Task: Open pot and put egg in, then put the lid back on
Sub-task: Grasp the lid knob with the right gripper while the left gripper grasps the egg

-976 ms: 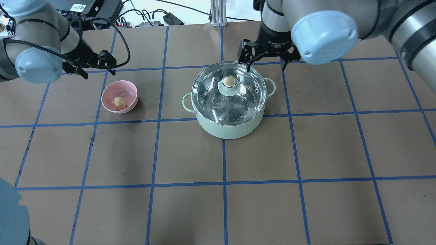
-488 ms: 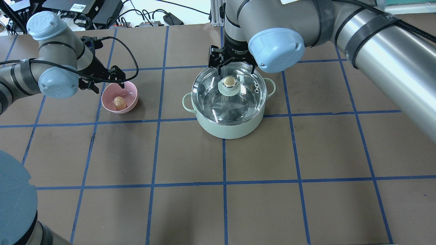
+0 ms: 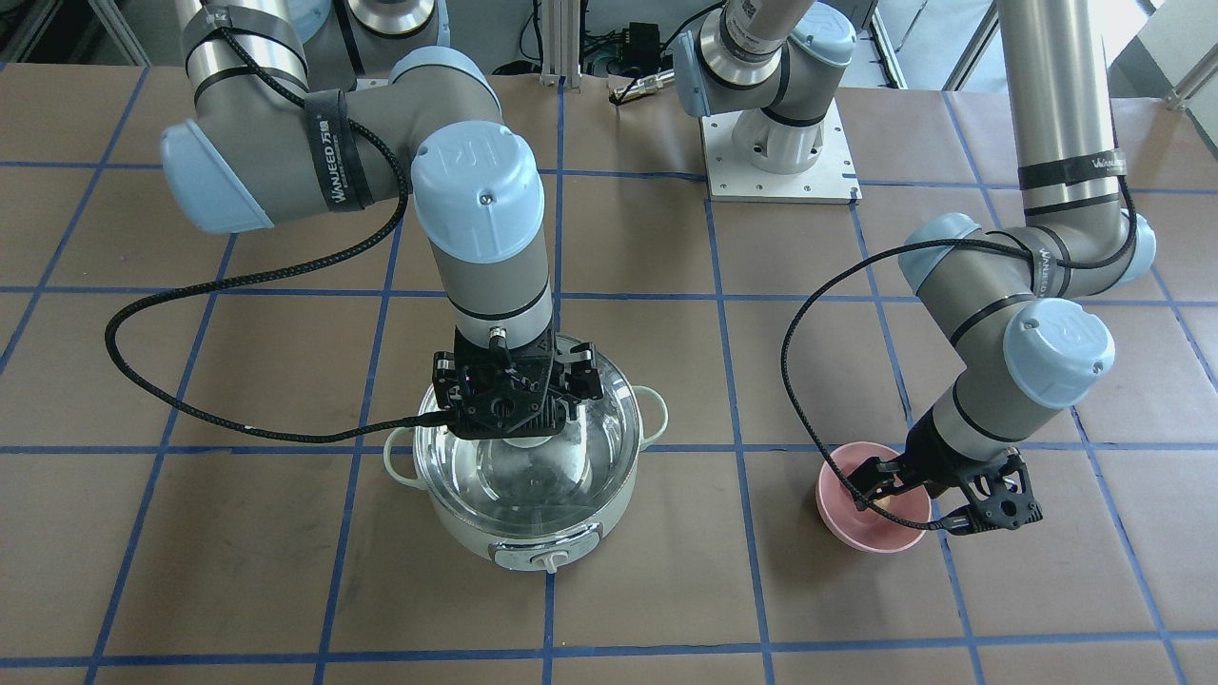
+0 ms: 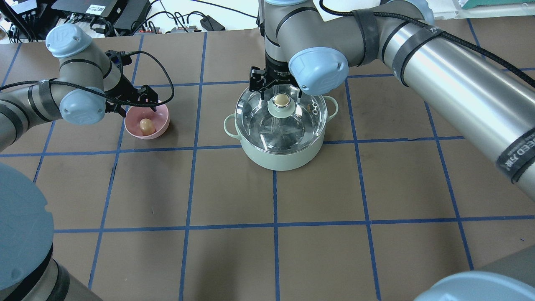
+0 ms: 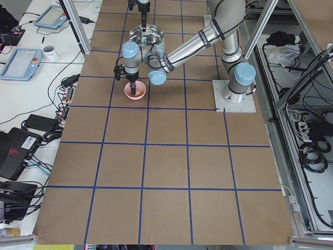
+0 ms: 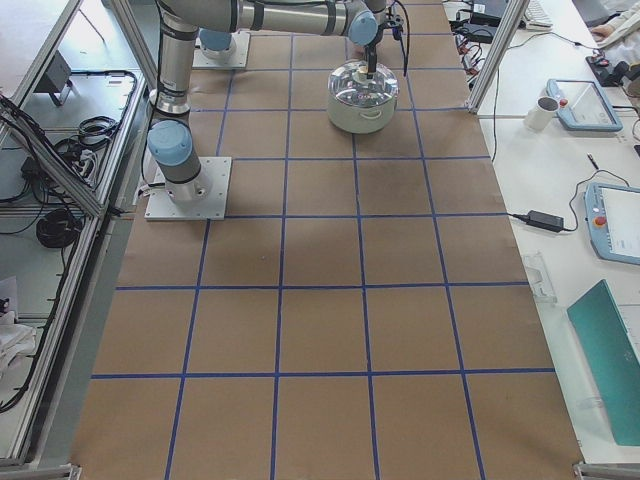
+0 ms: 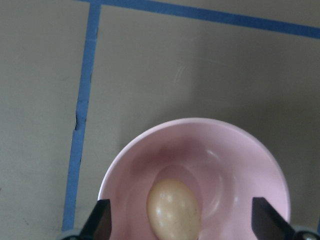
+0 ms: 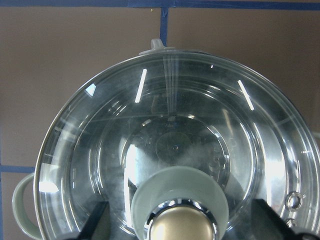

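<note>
The pot (image 4: 280,156) stands closed, with the lid (image 4: 257,123) sitting on it. The right gripper (image 3: 514,411) hangs directly over the lid. Its fingers are spread wide, one on each side of the tan-gold knob (image 4: 281,99), and they grip nothing. The egg (image 4: 146,125) lies in a pink bowl (image 4: 164,124), well apart from the pot on the robot's left side of it. The left gripper (image 7: 183,225) is over this bowl, also opened wide, its fingers clear of the egg.

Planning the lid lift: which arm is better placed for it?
Right. The right tool, open, hangs over the knob of the lid; the left tool is over the pink bowl holding the egg.
</note>
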